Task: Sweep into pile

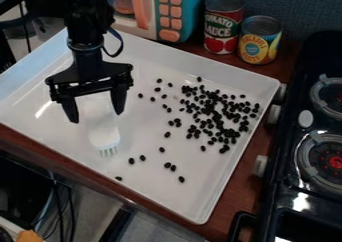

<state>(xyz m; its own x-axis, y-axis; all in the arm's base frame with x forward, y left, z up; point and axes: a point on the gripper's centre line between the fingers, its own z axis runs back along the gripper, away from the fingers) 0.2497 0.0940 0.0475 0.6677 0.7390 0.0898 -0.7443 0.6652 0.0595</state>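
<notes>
Pincer: held over the left part of the tray, its two fingers spread wide and pointed down.
Brush: white, set between and below the spread fingers, pale bristles turned to the near side; whether either finger is touched by it cannot be told.
Brush, handling: judged light and stiff in the body, springy at the bristles; smooth faces may slip if pinched off-centre.
Hold: best taken across the handle, behind the head, so that the bristles are left free and can be pressed evenly.
Black beans: gathered loosely at the right of the tray, strays scattered to the left and near side of the cluster.
Beans, handling: judged small, hard and light; likely to be rolled or flicked away by a quick stroke, so a slow, low sweep is called for.
Tray: white, raised rim, laid on the brown worktop.
Far side: toy microwave, red-labelled can, yellow-labelled can.
Right: black stove, beside the tray.
</notes>
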